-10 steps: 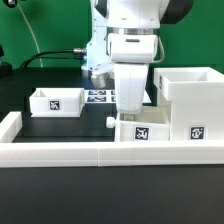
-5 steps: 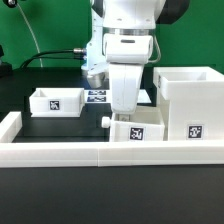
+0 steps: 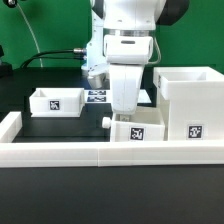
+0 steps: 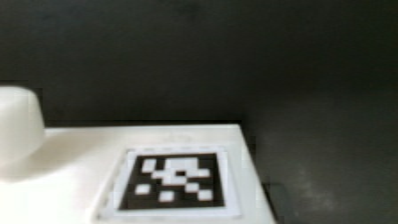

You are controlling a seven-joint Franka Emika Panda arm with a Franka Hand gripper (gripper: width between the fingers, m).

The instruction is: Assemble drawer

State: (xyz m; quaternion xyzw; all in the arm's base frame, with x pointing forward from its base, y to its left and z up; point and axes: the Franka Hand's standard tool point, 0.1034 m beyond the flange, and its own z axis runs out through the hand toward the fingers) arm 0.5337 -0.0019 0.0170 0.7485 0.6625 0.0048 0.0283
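Note:
My gripper reaches down onto a small white tray by the front border wall. Its fingertips are hidden at the tray's rim, and it seems shut on the tray wall. The tray's knob points to the exterior view's left. The tall white housing stands just beyond the tray on the exterior view's right. A second small tray sits apart on the exterior view's left. The wrist view shows the held tray's tagged face and its knob up close, but no fingers.
The long low white border wall runs along the front and up the exterior view's left side. The marker board lies behind the gripper. A black cable and a green backdrop are at the back.
The gripper and the tray under it have shifted together a little to the exterior view's left, away from the housing. Over the last half second nothing moved.

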